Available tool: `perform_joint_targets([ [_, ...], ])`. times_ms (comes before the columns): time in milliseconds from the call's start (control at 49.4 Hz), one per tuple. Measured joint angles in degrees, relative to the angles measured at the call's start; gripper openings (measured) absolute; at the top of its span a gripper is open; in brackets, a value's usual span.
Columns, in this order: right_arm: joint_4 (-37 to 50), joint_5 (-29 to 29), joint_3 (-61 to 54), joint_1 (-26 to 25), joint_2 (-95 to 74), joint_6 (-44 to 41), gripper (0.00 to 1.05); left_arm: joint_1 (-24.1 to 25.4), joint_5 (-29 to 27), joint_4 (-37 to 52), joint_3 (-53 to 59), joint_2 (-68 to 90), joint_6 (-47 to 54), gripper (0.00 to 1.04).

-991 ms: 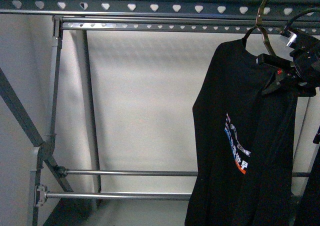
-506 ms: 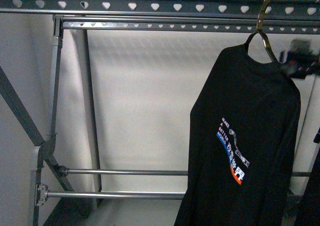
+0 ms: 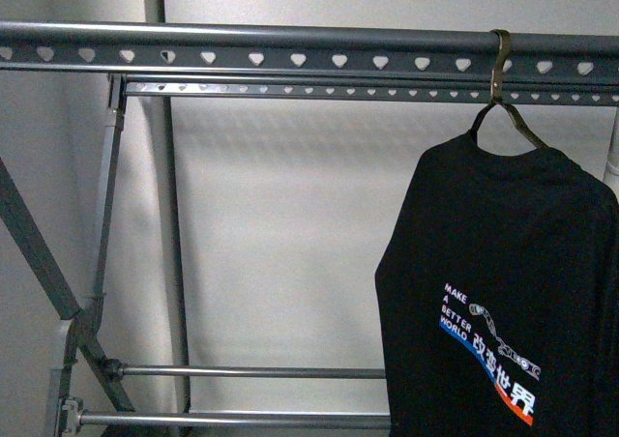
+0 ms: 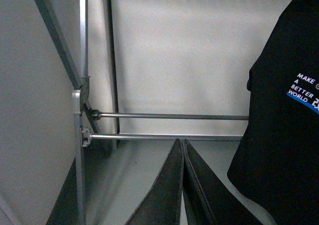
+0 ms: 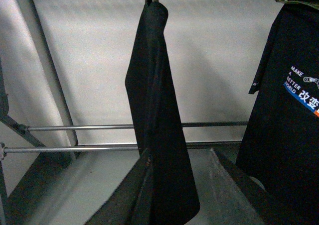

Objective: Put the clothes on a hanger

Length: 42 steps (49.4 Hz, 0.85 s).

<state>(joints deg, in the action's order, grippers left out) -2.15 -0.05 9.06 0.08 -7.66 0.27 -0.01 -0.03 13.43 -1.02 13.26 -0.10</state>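
The black T-shirt (image 3: 503,292) with the "MAKE A BETTER WORLD" print hangs from a small hook (image 3: 499,65) over the round top rail of the grey rack (image 3: 251,36), at the right end. It also shows in the left wrist view (image 4: 281,135) and the right wrist view (image 5: 291,115). No gripper shows in the front view. My left gripper (image 4: 182,143) is shut and empty, low and to the left of the shirt. My right gripper (image 5: 180,153) is open, apart from the printed shirt.
A second black garment (image 5: 154,100) hangs edge-on just in front of my open right jaws. The rack's flat bars with heart-shaped holes (image 3: 290,60), slanted side struts (image 3: 39,253) and two low cross rods (image 3: 251,371) stand before a white wall.
My right gripper was at the shirt's shoulder by the hook and has left the front view. The shirt now hangs free, turned more face-on. The rail sits lower in the front view.
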Motion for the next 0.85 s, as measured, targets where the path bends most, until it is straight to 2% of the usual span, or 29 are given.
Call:
perform_joint_targets([
  [20,0.13,0.00,-0.46,0.00,0.42,-0.02,0.27,-0.02,-0.02,-0.48,0.00,-0.52,0.00,0.04],
  [182,0.83,0.00,-2.25,0.00,2.19,-0.13,0.01,-0.02,-0.02,-2.73,0.00,-2.82,0.00,0.04],
  [222,0.94,0.00,-2.84,0.00,2.47,-0.20,0.02,0.00,-0.02,-3.45,-0.02,-3.52,-0.02,0.04],
  [324,1.18,0.02,-4.04,0.00,3.26,-0.20,0.02,-0.02,0.00,-12.66,-0.02,-11.50,0.00,0.04],
  [829,1.95,0.00,-8.70,0.00,7.41,-0.22,0.02,-0.02,-0.02,-13.29,-0.02,-13.00,0.00,0.04],
  [849,1.95,-0.02,-8.70,0.00,7.41,-0.26,0.06,0.00,0.00,-13.29,-0.02,-13.00,-0.02,0.04],
])
